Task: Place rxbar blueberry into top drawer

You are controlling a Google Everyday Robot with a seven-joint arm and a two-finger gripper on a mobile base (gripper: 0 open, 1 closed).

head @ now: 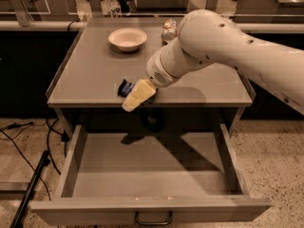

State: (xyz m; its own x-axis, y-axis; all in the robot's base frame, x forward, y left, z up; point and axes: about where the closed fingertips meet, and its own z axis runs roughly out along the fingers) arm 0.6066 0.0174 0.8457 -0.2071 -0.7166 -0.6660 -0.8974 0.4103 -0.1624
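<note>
Where the arm (228,51) reaches in from the right, its gripper (137,97) hangs at the front edge of the table (90,75), a little left of centre. It is pale yellow and angled down toward the left, with its tip just past the table's edge and above the drawer (147,207).

Bar (125,87): dark blue, on the tabletop close to the front edge. It sits against the gripper's upper left side, either touching it or just beside it. Part of it is hidden behind the gripper. Cannot tell how far the gripper is open, but it does not have hold of the bar. The bar is over the table, not in the drawer.

Drawer: pulled well out beneath the tabletop, wide and shallow, with a plain grey interior. The arm's shadow falls across its floor and back wall. Handle (153,219): a dark loop centred low on the front panel, at the bottom of the view.

Bowl (127,38): pale and upright, at the back of the table left of centre, well apart from the bar. Can (169,30): at the back, just right of the bowl, its right side hidden by the arm.

Cables (50,144) trail over the speckled floor (278,156) to the left of the drawer.
</note>
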